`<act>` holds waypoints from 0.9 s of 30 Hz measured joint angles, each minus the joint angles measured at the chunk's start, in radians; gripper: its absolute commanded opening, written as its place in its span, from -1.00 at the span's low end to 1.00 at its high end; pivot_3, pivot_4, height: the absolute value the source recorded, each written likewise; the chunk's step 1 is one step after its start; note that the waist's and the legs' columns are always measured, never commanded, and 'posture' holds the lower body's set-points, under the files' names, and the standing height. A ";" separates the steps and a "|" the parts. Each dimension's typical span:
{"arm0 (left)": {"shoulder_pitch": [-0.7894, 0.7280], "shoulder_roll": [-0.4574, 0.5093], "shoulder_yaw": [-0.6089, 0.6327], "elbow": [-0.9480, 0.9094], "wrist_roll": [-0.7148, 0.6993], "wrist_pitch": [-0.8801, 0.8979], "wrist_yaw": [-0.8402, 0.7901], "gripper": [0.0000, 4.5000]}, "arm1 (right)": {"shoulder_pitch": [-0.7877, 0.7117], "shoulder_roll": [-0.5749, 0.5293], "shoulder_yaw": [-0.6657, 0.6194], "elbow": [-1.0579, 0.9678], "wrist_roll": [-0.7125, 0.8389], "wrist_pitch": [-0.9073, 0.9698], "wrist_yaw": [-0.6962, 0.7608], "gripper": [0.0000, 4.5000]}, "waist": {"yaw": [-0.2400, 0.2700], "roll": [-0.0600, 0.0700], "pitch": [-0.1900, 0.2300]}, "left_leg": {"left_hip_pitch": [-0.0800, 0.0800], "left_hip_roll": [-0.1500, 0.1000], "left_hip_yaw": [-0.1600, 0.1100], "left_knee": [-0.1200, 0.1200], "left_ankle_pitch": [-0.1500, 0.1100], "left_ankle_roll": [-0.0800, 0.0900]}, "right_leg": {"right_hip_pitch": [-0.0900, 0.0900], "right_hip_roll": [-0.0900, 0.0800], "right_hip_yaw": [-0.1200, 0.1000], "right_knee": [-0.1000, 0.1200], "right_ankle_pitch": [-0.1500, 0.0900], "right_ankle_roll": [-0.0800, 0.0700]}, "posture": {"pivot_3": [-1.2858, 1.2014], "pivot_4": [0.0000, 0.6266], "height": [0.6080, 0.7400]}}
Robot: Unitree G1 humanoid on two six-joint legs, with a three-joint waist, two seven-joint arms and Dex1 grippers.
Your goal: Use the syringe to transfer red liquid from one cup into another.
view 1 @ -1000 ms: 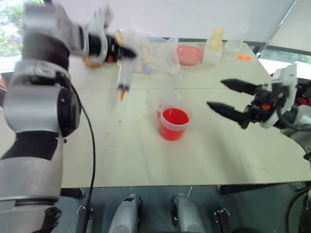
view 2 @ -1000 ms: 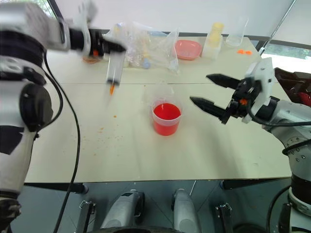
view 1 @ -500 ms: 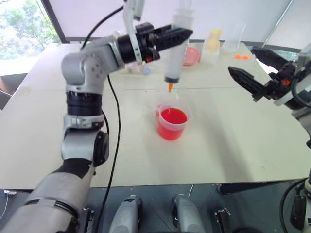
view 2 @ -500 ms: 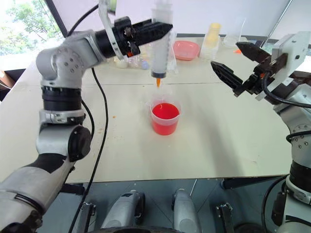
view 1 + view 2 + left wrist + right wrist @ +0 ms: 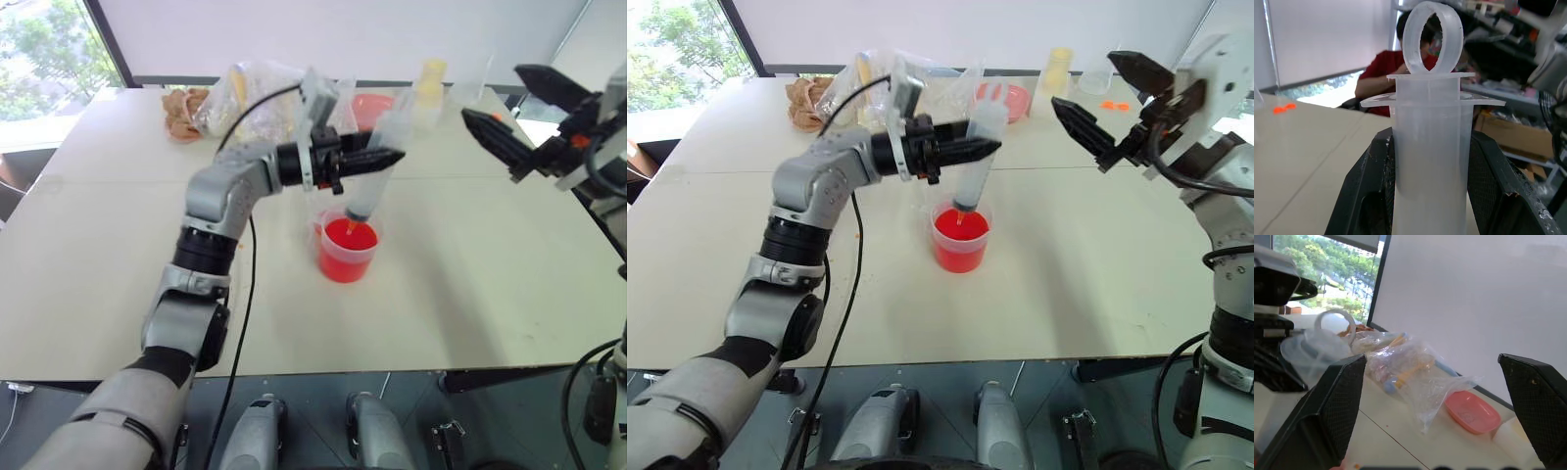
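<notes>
My left gripper point(image 5: 387, 157) is shut on the barrel of the clear syringe point(image 5: 370, 191), which leans with its white ring plunger up. Its orange tip dips into the red liquid point(image 5: 353, 237) in the small translucent cup point(image 5: 343, 264) at the table's middle. In the left wrist view the syringe point(image 5: 1431, 147) stands between the two black fingers point(image 5: 1369, 196). My right gripper point(image 5: 1085, 79) hangs open and empty in the air, up and to the right of the cup.
At the back of the table lie a crumpled plastic bag point(image 5: 250, 98), a pink shallow bowl point(image 5: 1014, 98), a pale bottle point(image 5: 431, 83), a clear beaker point(image 5: 1097, 73) and a brown lump point(image 5: 181, 110). A person in red sits beyond the table point(image 5: 1386, 73).
My left arm has swung right and down with the syringe, which now leans with its tip in the cup. My right gripper has risen a little and stayed open.
</notes>
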 measured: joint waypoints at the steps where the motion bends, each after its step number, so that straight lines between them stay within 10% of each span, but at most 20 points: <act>1: 0.004 -0.003 -0.005 0.003 0.005 -0.007 0.000 -0.37 | -0.001 0.003 0.014 0.006 -0.011 -0.003 0.001 1.00 | 0.000 0.000 0.000 | 0.000 0.000 0.000 0.000 0.000 0.000 | 0.000 0.000 0.000 0.000 0.000 0.000 | 0.03 -0.52 0.96; 27: 0.065 -0.012 -0.067 0.018 0.066 -0.116 -0.005 -0.37 | -0.042 0.082 0.166 0.049 -0.105 -0.048 0.045 1.00 | 0.001 0.000 0.000 | 0.000 0.000 -0.001 0.000 0.000 0.000 | 0.000 0.000 0.000 0.000 0.000 0.000 | 0.03 -0.52 0.96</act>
